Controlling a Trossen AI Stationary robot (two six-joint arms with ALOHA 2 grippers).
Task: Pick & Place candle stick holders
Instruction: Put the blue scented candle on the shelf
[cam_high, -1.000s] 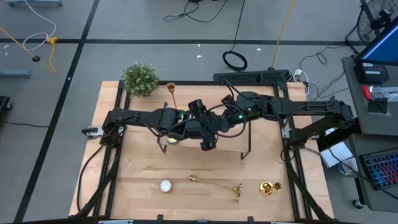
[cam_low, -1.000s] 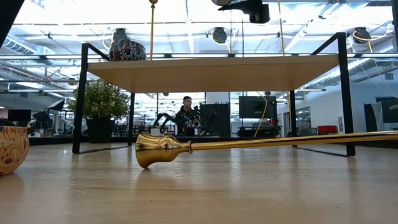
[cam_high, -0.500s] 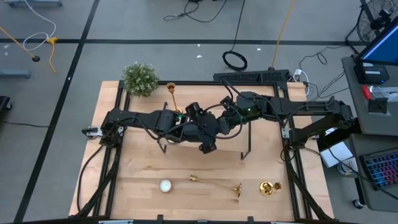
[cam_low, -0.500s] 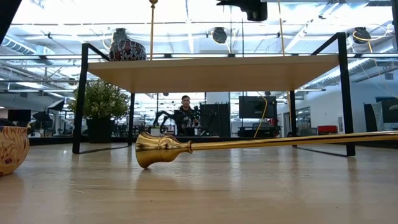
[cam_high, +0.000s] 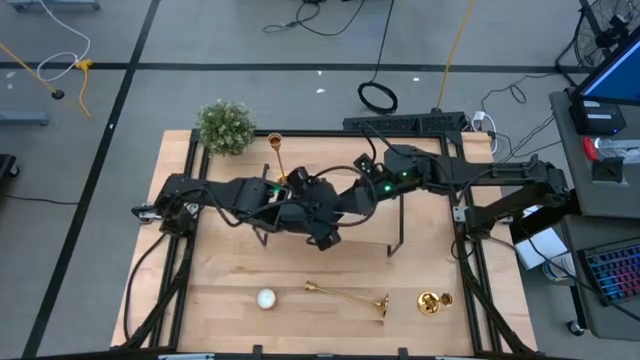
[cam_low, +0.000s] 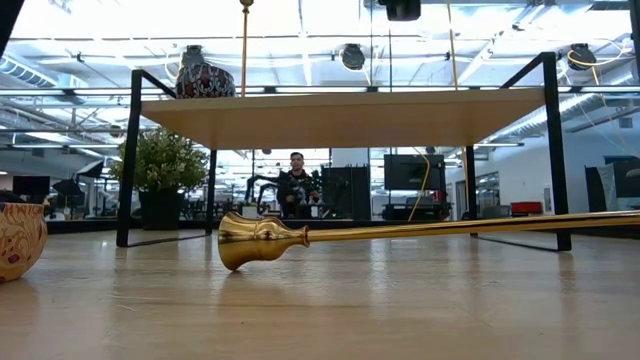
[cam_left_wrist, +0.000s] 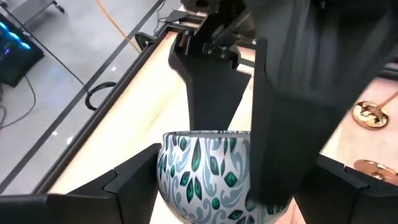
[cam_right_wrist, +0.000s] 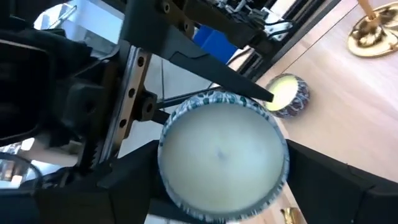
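Note:
A candle in a cup (cam_left_wrist: 205, 174) with a green leaf pattern, white wax on top (cam_right_wrist: 221, 152), hangs above the middle of the wooden shelf (cam_low: 340, 115). My left gripper (cam_left_wrist: 233, 158) and my right gripper (cam_right_wrist: 224, 149) are both shut on it. One gold candle stick holder (cam_high: 276, 152) stands upright on the shelf's far left. A second (cam_high: 348, 297) lies on its side on the table near the front edge. A third (cam_high: 433, 302) sits to its right. My left gripper holds the whole cup between its two fingers, coming from the table's left and slanting down. The cup is tipped, its top toward my right gripper, lifted clear. My right gripper pinches the same cup at its rim and wall (cam_right_wrist: 164, 155). Its fingers (cam_left_wrist: 205, 106) come nearly level from the table's right, one on each side.
A candle in a patterned cup (cam_low: 203, 72) stands on the shelf's left end. A potted plant (cam_high: 226, 126) stands at the table's far left corner. Another candle (cam_high: 265, 298) sits near the front edge, left of the lying holder. A person shows in the room beyond.
My left arm has drawn back a little toward the table's left and its wrist has rolled. In the low view the dark gripper at the top edge has risen almost out of the picture. The candle stick holders have stayed where they were.

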